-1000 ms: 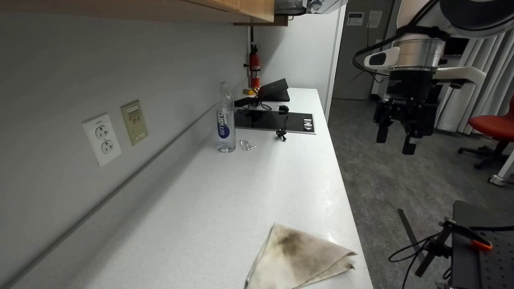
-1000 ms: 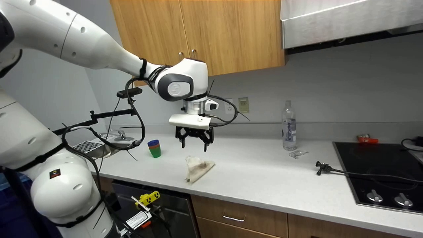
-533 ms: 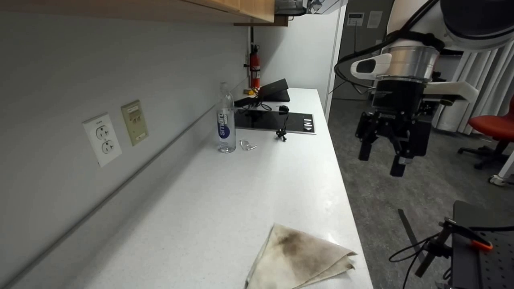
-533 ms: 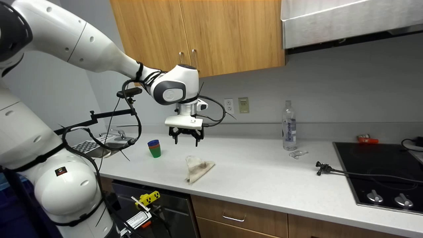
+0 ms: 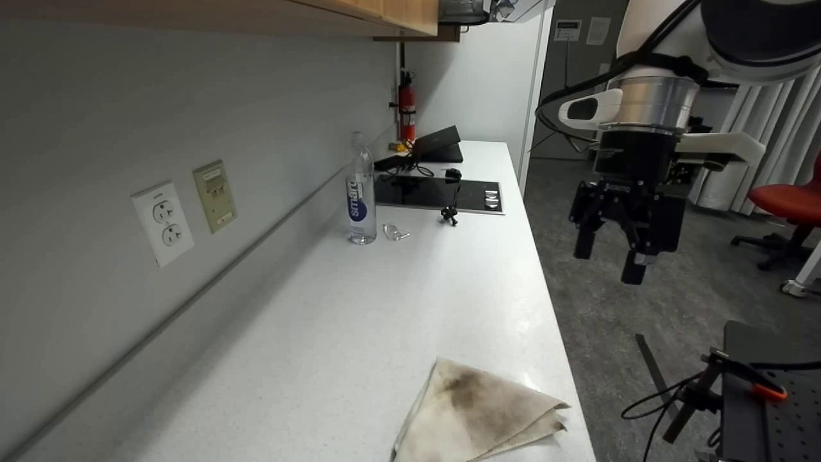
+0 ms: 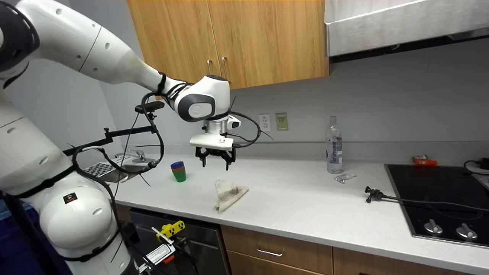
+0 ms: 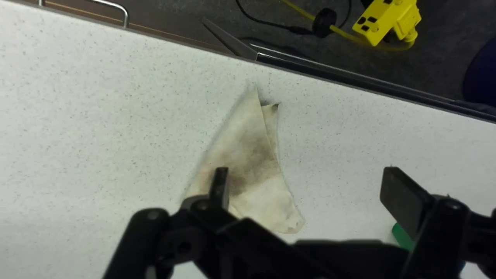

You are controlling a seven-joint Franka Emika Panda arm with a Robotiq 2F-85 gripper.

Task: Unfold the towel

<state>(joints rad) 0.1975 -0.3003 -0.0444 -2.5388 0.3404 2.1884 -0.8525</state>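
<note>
A beige towel with a dark stain lies folded on the white counter, close to its front edge. It shows in both exterior views [image 5: 478, 410] [image 6: 230, 194] and in the wrist view [image 7: 252, 155]. Loose layered corners point toward the counter's front edge. My gripper is open and empty, pointing down above the counter, in both exterior views [image 5: 608, 264] [image 6: 216, 165]. In the wrist view the gripper [image 7: 306, 170] has its fingers wide apart. The left finger overlaps the towel in the picture and hides part of it; the right finger is beyond the towel's side. Neither finger touches it.
Stacked cups [image 6: 178, 172] stand left of the towel. A water bottle [image 6: 334, 149], a clear plastic piece [image 6: 344, 177] and a black mount with a cable [image 6: 374, 194] lie toward the cooktop [image 6: 450, 198]. A wall and wooden cabinet [image 6: 267, 42] bound the back.
My open gripper has shifted to the left in both exterior views, mostly in the earlier half second, then almost stopped. The towel has not moved.
</note>
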